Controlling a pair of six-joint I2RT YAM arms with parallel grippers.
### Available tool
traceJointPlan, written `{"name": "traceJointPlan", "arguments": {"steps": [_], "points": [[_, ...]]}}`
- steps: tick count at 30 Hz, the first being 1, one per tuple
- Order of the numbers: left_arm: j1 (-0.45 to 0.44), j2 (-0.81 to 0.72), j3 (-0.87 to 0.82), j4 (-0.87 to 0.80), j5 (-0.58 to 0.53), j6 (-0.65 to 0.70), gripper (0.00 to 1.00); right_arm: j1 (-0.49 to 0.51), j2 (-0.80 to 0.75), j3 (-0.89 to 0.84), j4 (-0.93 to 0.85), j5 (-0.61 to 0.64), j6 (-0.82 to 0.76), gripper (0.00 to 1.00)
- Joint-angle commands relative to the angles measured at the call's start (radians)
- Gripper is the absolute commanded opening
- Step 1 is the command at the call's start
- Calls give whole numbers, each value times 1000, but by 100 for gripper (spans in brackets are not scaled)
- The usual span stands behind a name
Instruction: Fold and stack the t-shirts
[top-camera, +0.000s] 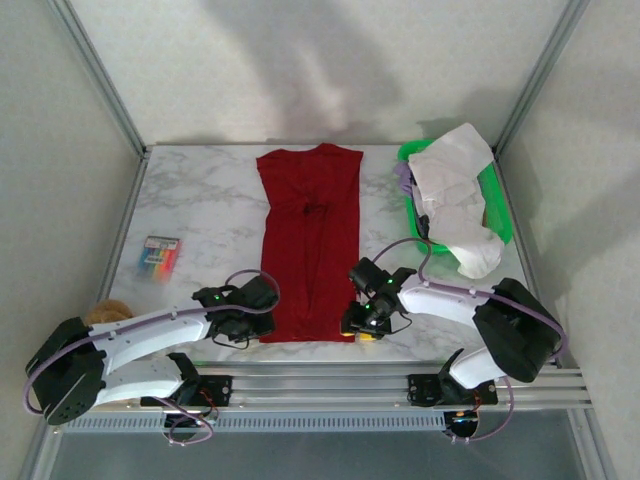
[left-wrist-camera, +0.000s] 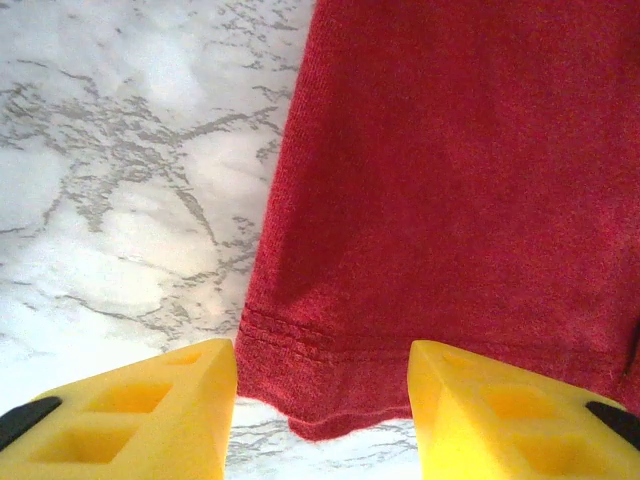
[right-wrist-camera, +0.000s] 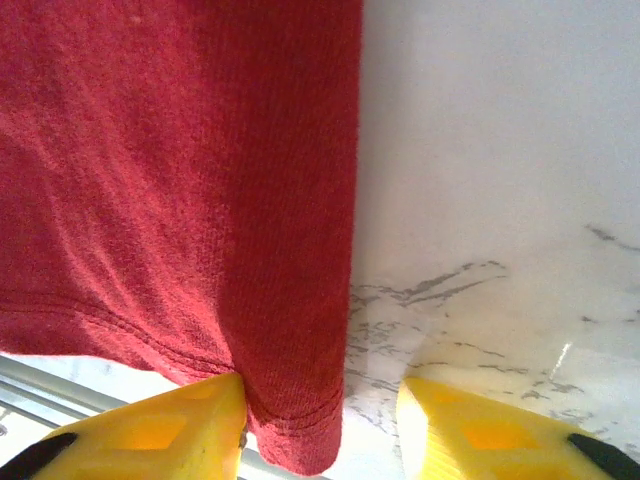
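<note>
**Red t-shirt (top-camera: 310, 240) flat at table (top-camera: 200, 200) ctr, nothing gripped**

Shirt lies as a long narrow strip, neck end far, hem at the near edge, some creases down the middle.

- Left hand (left-wrist-camera: 320, 425) is at the hem's left corner. Yellow fingers (left-wrist-camera: 140, 420) are spread wide, released. Stitched hem & corner lie btwn them, no grip on the cloth.
- Right hand (right-wrist-camera: 320, 430) is at the hem's right corner, also released. One finger touches the cloth's lower edge. The other is over bare marble, apart from the shirt.
- White t-shirt (top-camera: 455, 190) is bunched in the green basket (top-camera: 497, 200) at far right, spilling over the basket's near rim onto the table.
- Red & white shirts are well apart, not stacked.
- Small multicolour packet (top-camera: 160, 256) sits on the table's left side, apart from the red t-shirt.
- Tan plush (top-camera: 108, 312) is at the near-left edge, partly behind the left arm.
</note>
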Motion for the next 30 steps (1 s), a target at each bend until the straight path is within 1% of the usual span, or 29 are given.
{"name": "traceJointPlan", "arguments": {"steps": [1, 2, 5, 10, 15, 21, 23, 24, 27, 28, 29, 30], "points": [[-23, 25, -19, -19, -49, -34, 48, 10, 29, 25, 17, -18, -16, 44], [-26, 32, -27, -2, -50, -35, 48, 10, 35, 30, 18, -17, -19, 44], [-34, 39, -47, 74, -32, -43, 42, 10, 42, 42, 24, -25, -18, 42], [-48, 69, -34, 144, -22, -73, 35, 11, 6, 29, 40, -31, 11, 42], [-54, 108, -42, 185, -14, -71, 20, 15, 10, 34, 40, -37, 14, 41], [-60, 117, -39, 197, -13, -72, 3, 30, -17, 20, 19, -20, 21, 41], [-60, 117, -32, 188, -17, -70, 0, 31, 6, 21, 25, -10, 10, 41], [-60, 117, -29, 186, -17, -68, 0, 31, 17, 22, 32, -6, 9, 40], [-62, 109, -25, 184, -15, -71, 0, 30, 42, 30, 53, 1, 5, 37], [-63, 106, -25, 184, -14, -74, 0, 30, 48, 41, 42, 7, -3, 33], [-66, 101, -24, 186, -11, -77, 0, 32, 49, 51, 30, 15, -10, 26], [-69, 98, -22, 184, -10, -80, 0, 32, 46, 56, 16, 22, -12, 21]]}}
